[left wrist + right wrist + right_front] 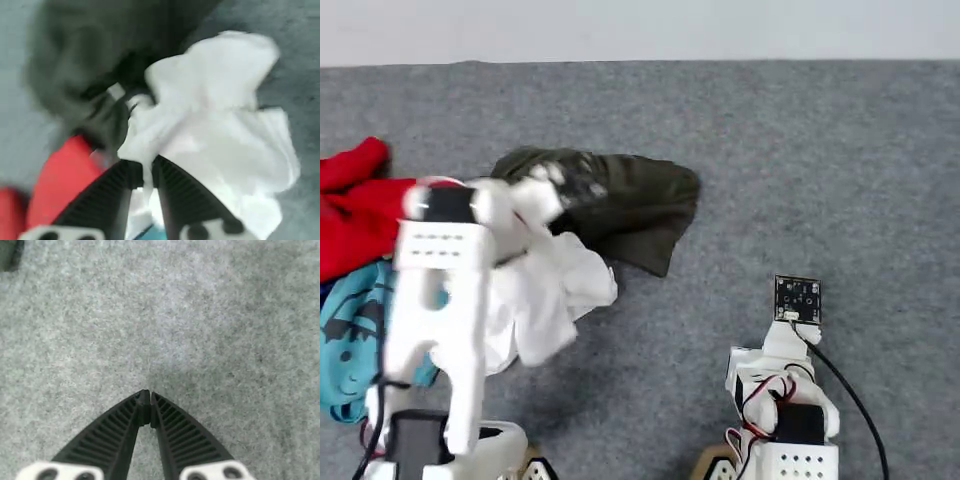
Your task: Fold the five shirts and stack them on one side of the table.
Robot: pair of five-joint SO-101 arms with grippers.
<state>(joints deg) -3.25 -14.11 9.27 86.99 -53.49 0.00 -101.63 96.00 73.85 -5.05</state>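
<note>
My left gripper (145,170) is shut on a fold of the white shirt (220,125), which hangs crumpled from it; the same white shirt (555,285) lies bunched beside the left arm in the high view. A dark olive shirt (620,200) lies crumpled just beyond it, seen again as the olive shirt (90,60) in the left wrist view. A red shirt (360,205) and a teal shirt (350,330) sit piled at the table's left edge. My right gripper (146,405) is shut with nothing in it, low over bare grey felt, folded back near its base (785,400).
The grey felt table (820,160) runs wide and bare across the middle and right. The right arm's cable (855,400) trails toward the front edge. A pale wall (640,30) borders the far side.
</note>
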